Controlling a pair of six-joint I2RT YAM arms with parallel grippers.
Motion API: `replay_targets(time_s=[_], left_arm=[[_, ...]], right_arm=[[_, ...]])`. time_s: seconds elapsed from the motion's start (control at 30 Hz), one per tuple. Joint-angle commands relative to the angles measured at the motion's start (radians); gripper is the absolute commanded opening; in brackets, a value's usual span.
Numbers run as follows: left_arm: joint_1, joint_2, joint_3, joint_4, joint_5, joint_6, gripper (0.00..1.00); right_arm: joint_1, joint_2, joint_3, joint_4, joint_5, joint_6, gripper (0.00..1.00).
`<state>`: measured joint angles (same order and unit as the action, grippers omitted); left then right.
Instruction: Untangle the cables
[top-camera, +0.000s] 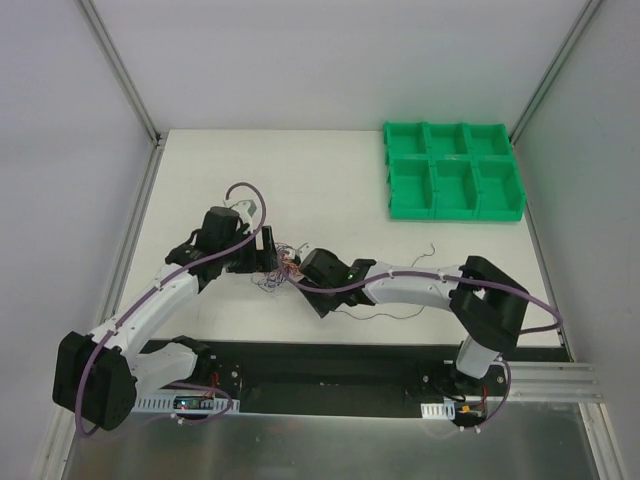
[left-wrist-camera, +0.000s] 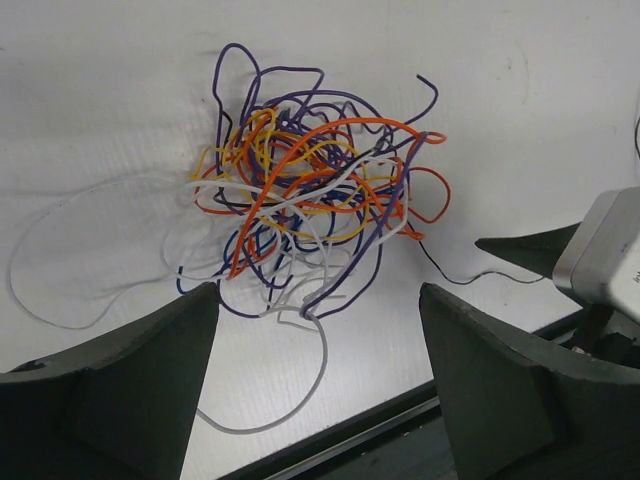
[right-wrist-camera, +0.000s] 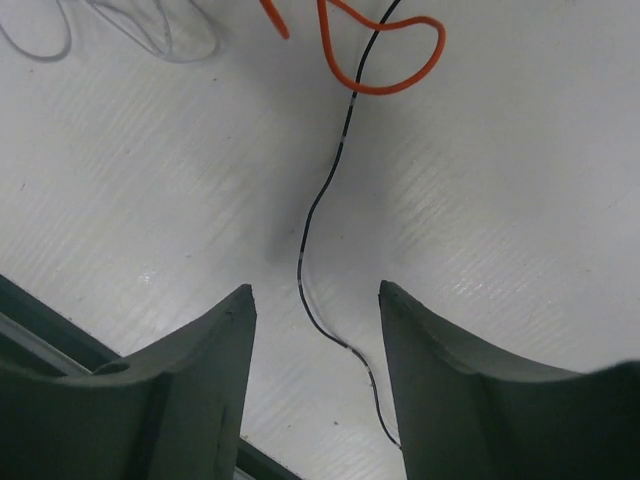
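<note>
At mid-table, the left gripper is gaping wide before the cables, empty; the right gripper, also spread, is straddling a black strand, both arms reaching inward.

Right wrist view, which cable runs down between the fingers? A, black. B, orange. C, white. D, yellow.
A: the black cable passes between the open right fingers, while the orange loop lies beyond their tips.

Top view: cables too small, colours won't separate. Right wrist: orange loop cut by top edge; black wire vanishes behind right gripper.
</note>
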<state>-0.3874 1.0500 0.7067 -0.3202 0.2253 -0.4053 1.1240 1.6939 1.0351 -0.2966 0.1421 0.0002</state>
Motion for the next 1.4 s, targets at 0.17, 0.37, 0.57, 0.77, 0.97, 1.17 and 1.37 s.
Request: replay_targets(time_s=[0.17, 0.37, 0.57, 0.77, 0.97, 1.17, 1.37], left_arm=[[-0.011, 0.054, 0.031, 0.013, -0.064, -0.038, 0.82], [-0.022, 0.166, 0.02, 0.069, -0.112, -0.073, 0.85], [-0.022, 0.327, 0.048, 0.081, -0.219, -0.049, 0.82], [-0.005, 0.301, 0.016, 0.069, -0.319, -0.032, 0.83], [0.012, 0.259, -0.012, 0.053, -0.326, -0.047, 0.84], [0.015, 0.174, -0.016, 0.024, -0.291, -0.053, 0.83], [0.015, 0.004, 0.031, -0.02, -0.103, -0.018, 0.85]], right_arm=[[0.046, 0.073, -0.003, 0.132, 0.174, 0.064, 0.28], [0.053, -0.011, -0.105, 0.189, 0.279, 0.124, 0.0], [0.051, -0.385, -0.265, 0.072, 0.64, 0.289, 0.0], [-0.153, -0.82, -0.268, -0.226, 0.821, 0.371, 0.0], [-0.418, -1.086, -0.182, -0.329, 0.773, 0.296, 0.0], [-0.46, -1.045, -0.147, -0.207, 0.454, 0.124, 0.0], [-0.469, -0.919, -0.063, -0.237, 0.2, 0.113, 0.0]])
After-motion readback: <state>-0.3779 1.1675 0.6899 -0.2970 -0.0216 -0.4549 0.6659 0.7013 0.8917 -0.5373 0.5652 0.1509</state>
